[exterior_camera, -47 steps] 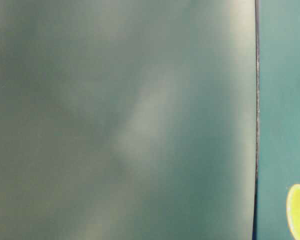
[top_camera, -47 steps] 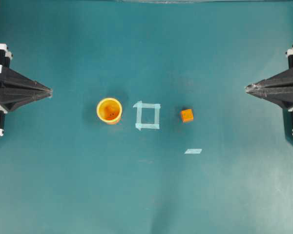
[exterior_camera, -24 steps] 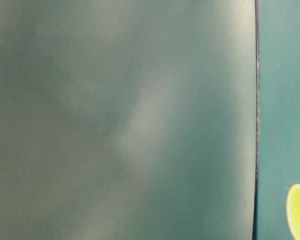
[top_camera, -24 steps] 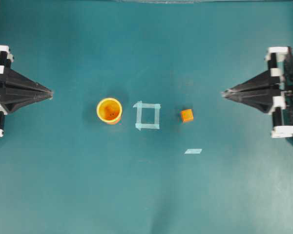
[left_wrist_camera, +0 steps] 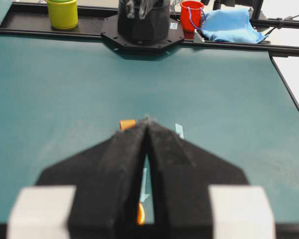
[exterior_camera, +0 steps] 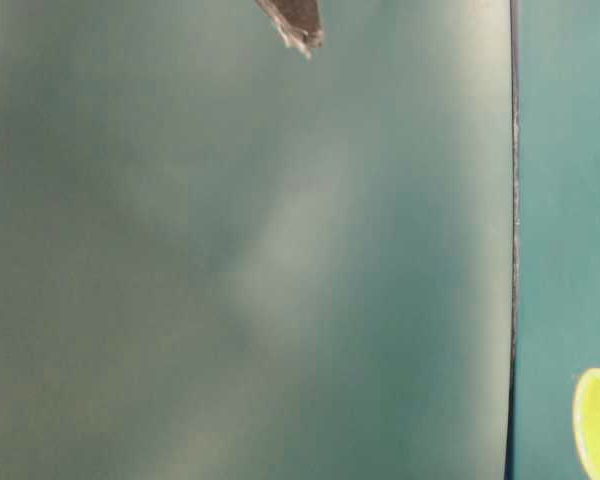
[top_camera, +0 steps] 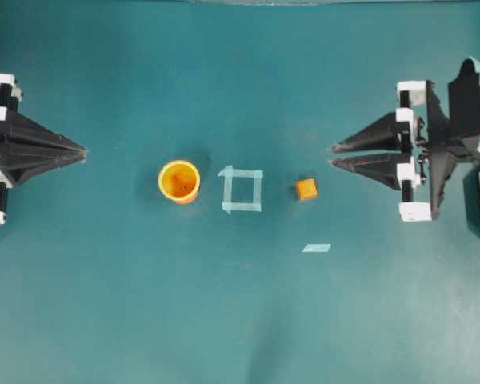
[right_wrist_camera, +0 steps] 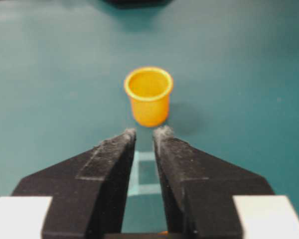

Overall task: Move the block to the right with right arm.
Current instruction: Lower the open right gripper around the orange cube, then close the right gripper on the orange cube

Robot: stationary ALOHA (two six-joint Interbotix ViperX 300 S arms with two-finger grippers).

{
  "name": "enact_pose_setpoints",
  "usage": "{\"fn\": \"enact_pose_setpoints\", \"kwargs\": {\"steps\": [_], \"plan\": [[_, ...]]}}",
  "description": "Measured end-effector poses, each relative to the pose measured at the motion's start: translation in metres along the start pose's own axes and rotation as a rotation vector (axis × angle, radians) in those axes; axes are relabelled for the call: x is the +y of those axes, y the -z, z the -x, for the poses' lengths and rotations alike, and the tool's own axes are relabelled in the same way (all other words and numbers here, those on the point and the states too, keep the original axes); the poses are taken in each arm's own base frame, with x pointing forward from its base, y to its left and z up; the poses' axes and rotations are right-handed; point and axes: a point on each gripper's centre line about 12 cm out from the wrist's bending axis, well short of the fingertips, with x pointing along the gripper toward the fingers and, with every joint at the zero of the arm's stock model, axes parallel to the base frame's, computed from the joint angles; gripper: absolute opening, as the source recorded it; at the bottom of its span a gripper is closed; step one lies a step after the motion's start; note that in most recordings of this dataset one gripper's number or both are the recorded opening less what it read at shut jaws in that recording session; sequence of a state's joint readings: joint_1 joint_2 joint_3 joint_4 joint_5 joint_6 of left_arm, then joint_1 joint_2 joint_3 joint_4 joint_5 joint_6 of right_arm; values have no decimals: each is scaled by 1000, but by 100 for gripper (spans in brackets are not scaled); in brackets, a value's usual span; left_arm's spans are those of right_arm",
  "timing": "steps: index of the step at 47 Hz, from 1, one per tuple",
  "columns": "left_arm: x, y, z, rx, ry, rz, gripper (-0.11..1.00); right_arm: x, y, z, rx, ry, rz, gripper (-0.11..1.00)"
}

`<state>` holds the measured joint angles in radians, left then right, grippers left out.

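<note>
Teal counter (top_camera: 240, 320). Right gripper (top_camera: 334, 155) fingers slightly parted, holding nothing, tips near the block. Left gripper (top_camera: 83, 150) fingers closed together, holding nothing. Cup (top_camera: 179, 181) upright left of tape square (top_camera: 242, 190). Block (top_camera: 306, 190) just right of the square.

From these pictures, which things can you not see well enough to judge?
- The block: in the right wrist view, the fingers cover nearly all of it.
- The cup: the table-level view cuts it at the edge.
- Table-level view: a blurred grey-green surface in front hides almost everything else.
- The left gripper: its closed fingers hide most of the cup and the tape square behind them.
</note>
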<state>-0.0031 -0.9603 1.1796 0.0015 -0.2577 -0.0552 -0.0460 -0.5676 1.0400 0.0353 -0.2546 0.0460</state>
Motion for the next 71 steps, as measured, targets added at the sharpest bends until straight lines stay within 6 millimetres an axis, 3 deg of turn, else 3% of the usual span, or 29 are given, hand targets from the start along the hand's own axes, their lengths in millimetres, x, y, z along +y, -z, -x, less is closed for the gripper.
{"fn": "enact_pose_setpoints", "kwargs": {"steps": [12, 25, 41, 53, 71], "plan": [[0, 0, 0, 0, 0, -2, 0, -3, 9, -12, 73, 15, -2, 41], [0, -1, 0, -2, -1, 0, 0, -5, 31, -36, 258, 23, 14, 55], [0, -1, 0, -3, 0, 0, 0, -7, 60, -67, 449, 22, 64, 56], [0, -4, -1, -9, -1, 0, 0, -9, 87, -76, 539, 26, 69, 60], [0, -3, -1, -5, 1, -3, 0, -11, 111, -81, 610, 27, 73, 62]]}}
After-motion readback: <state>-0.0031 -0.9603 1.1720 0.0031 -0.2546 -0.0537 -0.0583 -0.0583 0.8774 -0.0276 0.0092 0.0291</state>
